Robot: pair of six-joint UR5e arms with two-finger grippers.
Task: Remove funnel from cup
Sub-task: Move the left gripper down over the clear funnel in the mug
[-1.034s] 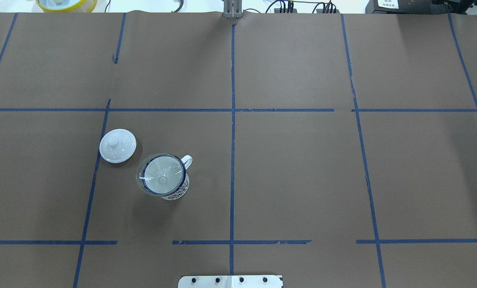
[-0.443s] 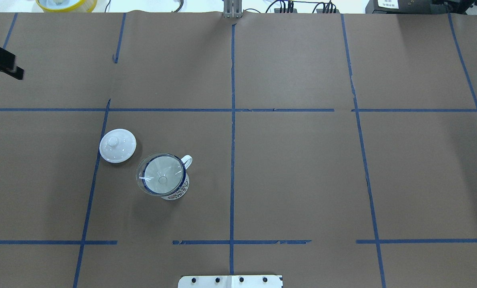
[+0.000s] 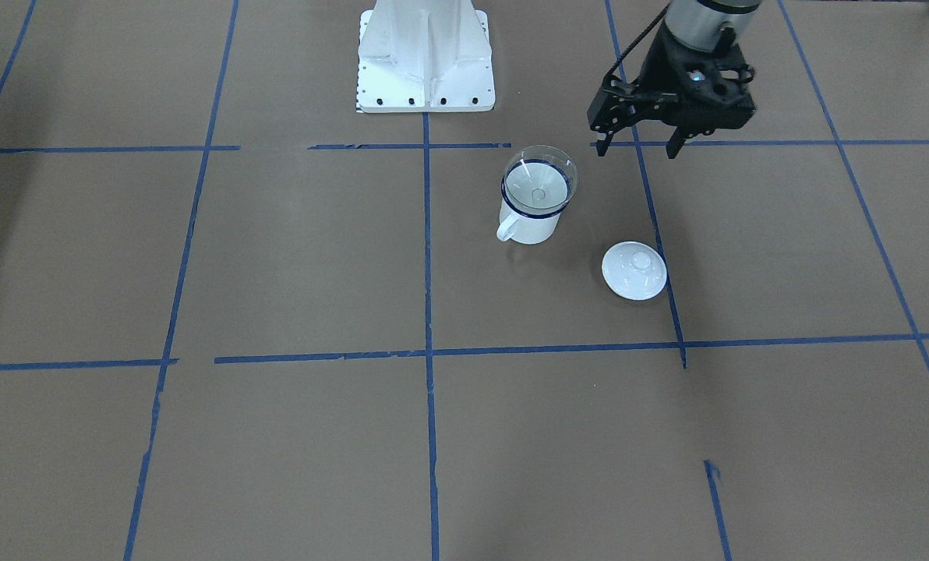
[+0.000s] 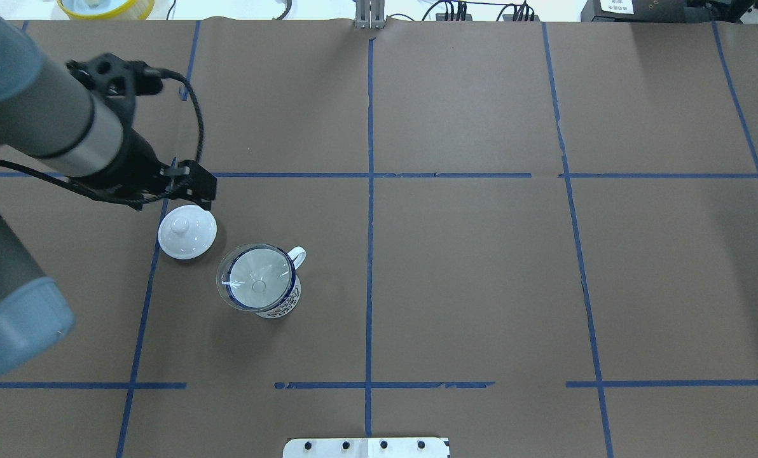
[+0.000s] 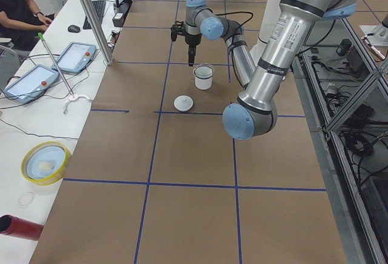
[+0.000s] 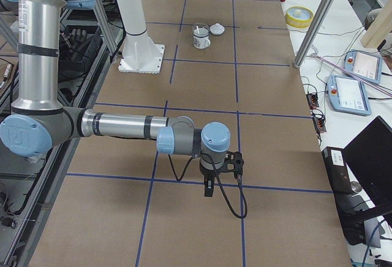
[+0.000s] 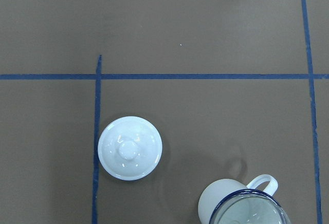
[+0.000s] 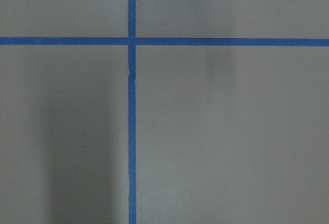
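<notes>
Front-facing: clear transparent funnel (image 3: 538, 185) seated in white enamel blue-rimmed mug (image 3: 528, 226), mouth up, stem down, axis vertical; left gripper (image 3: 637, 148) hung near mug, jaws wide apart, nothing held.
Overhead: mug handle pointed away from robot, rightward; round white knobbed lid (image 4: 187, 231) laid just beside mug.
Exterior right: right gripper (image 6: 208, 188) well apart from mug; jaw state cannot be told.

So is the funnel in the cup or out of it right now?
In. The clear funnel sits mouth-up in the cup, its wide rim above the cup's blue rim.
</notes>
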